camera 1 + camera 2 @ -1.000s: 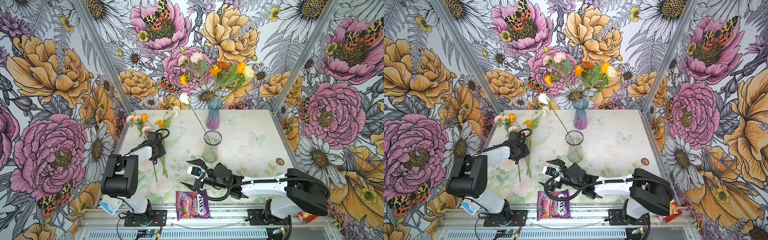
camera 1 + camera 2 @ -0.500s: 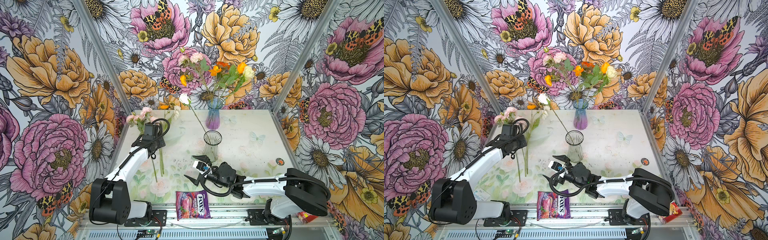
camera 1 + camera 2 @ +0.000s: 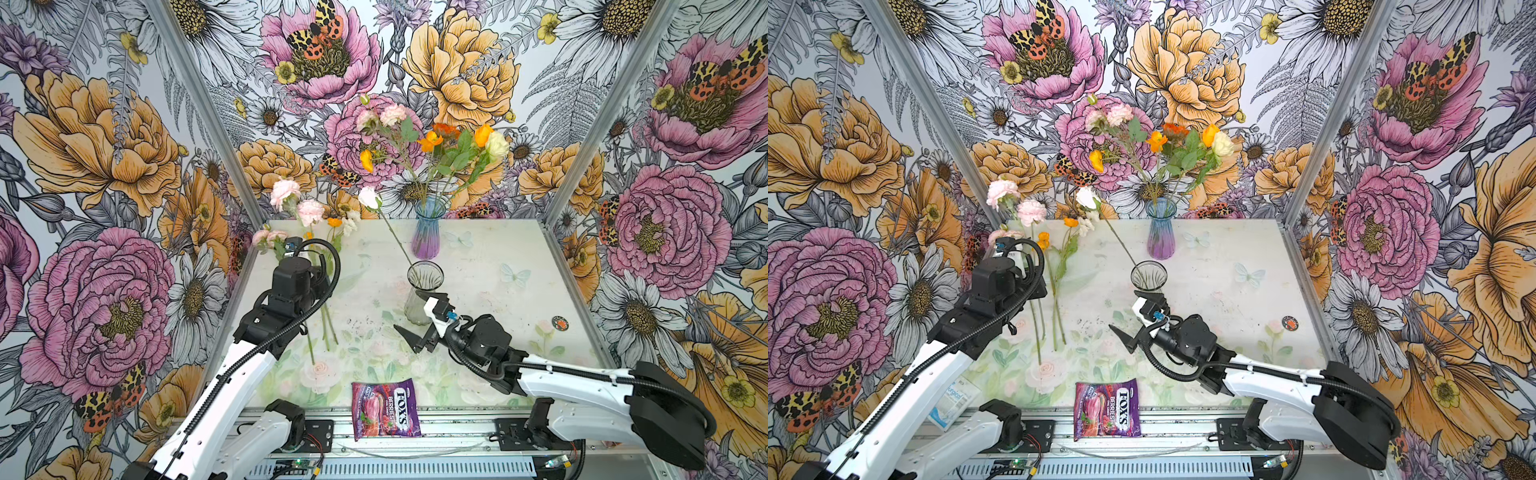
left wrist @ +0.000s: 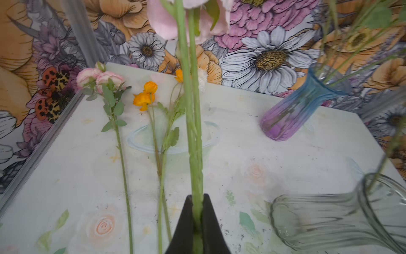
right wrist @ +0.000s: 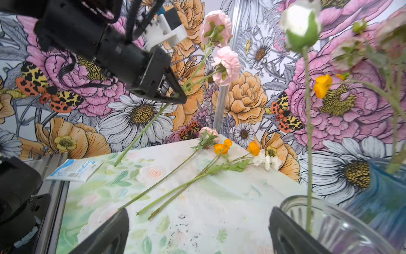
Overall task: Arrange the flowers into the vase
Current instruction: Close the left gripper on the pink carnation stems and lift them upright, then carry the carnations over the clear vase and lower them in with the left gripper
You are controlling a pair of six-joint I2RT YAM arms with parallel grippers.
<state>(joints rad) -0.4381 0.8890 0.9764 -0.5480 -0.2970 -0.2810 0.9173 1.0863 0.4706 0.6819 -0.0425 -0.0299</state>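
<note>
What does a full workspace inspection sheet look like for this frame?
Surface: table printed with pale flowers; dark specks mid-table.
Job's things: two pink carnations held up; white rose in clear vase; bunch in blue vase; pink roses and orange poppies lying flat.
Clutter: candy bag at front edge; white packet off front left corner; round disc.
Grippers: left gripper shut on the pink carnations; right gripper open beside clear vase.
Cables: black hose loops at each wrist; no snag seen.
Surroundings: floral walls, metal posts.
</note>
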